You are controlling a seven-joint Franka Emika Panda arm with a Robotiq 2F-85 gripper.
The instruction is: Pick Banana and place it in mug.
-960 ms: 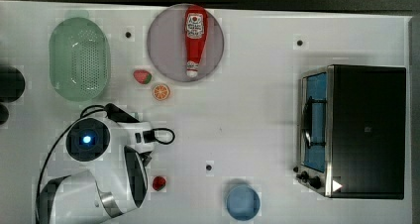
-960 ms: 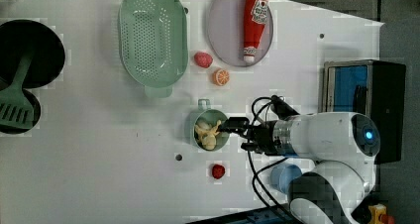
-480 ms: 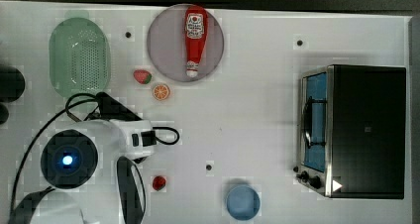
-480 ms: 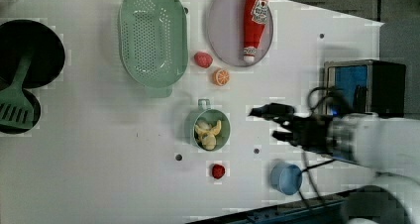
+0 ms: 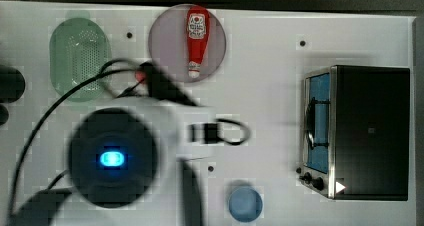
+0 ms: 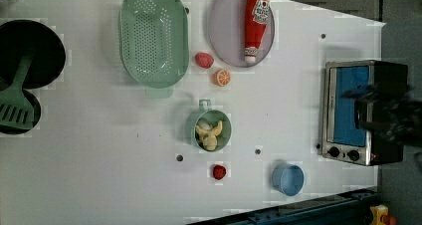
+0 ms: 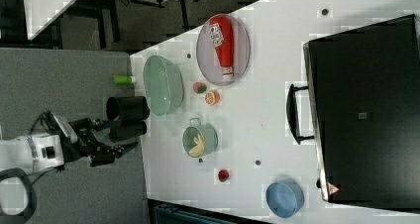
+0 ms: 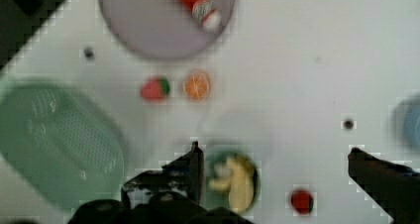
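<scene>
The teal-green mug (image 6: 191,130) stands near the middle of the white table, its handle nub toward the colander. The yellow banana (image 6: 209,134) lies inside it, also seen as banana (image 7: 198,143) in mug (image 7: 210,137). In the wrist view my gripper (image 8: 275,150) is open, well above the table, with nothing between its dark fingers (image 8: 192,167); the mug (image 8: 214,160) and banana (image 8: 238,182) lie below, close to one finger. In the left view the gripper (image 6: 385,116) is a dark blur over the toaster oven. In the top view my arm (image 5: 112,156) covers the mug.
An oval green colander (image 6: 153,36), a grey plate (image 6: 226,31) with a ketchup bottle (image 6: 255,21), a strawberry (image 6: 203,59), an orange slice (image 6: 222,77), a small red fruit (image 6: 218,171), a blue cup (image 6: 288,179), a toaster oven (image 6: 348,110) and a black pan with spatula (image 6: 22,65) share the table.
The arm has risen away from the mug: it looms larger in the top view and has swung to the left view's right. The banana stays in the mug.
</scene>
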